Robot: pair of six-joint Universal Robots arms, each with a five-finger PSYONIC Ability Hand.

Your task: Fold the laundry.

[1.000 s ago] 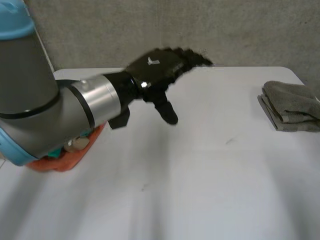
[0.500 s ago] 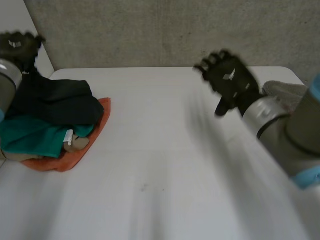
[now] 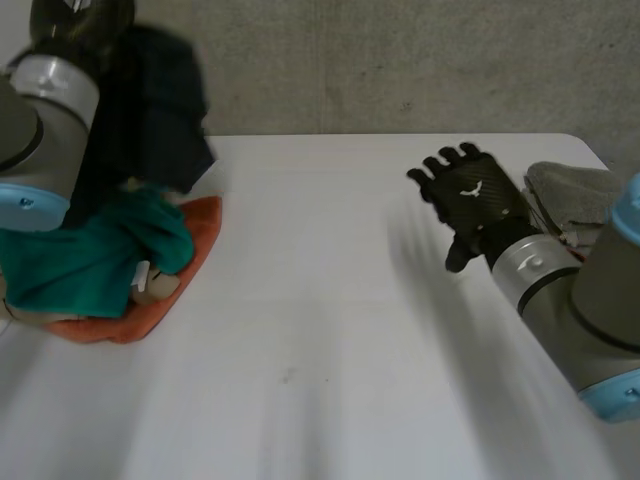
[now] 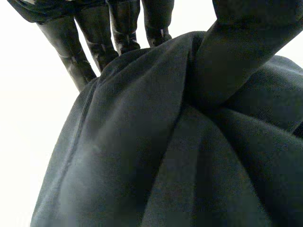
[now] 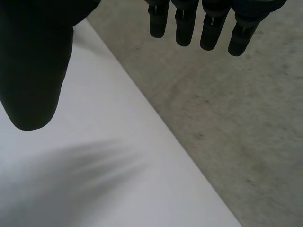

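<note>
Fingers (image 4: pixel 66 49) of the left hand (image 3: pixel 80 20) curl down onto a bunch of the dark garment (image 4: pixel 142 156) while the thumb (image 4: pixel 236 52) presses into it from the other side, so the cloth is pinched between them and gathers in thick folds under the palm. In the head view that hand is raised at the far left corner of the white table (image 3: pixel 320 330), and the dark garment (image 3: pixel 150 110) hangs from it, draped in front of the grey wall (image 3: pixel 400 60) and partly behind the left arm. Below it lie 3 more cloths in a heap: a teal cloth (image 3: pixel 80 260) bundled on top of a tan cloth and an orange cloth (image 3: pixel 195 245), whose edge sticks out toward the table's middle. The garment's lower end comes down close to the teal cloth, and whether they touch cannot be told. The left arm covers the heap's outer side. The right hand (image 3: pixel 475 200) hovers over the table's right part, its fingers (image 5: pixel 184 28) straight and spread, the thumb (image 5: pixel 33 71) apart from them, holding nothing. Just beside it, at the table's right edge, sits a folded grey cloth (image 3: pixel 585 210), partly hidden by the right arm.
</note>
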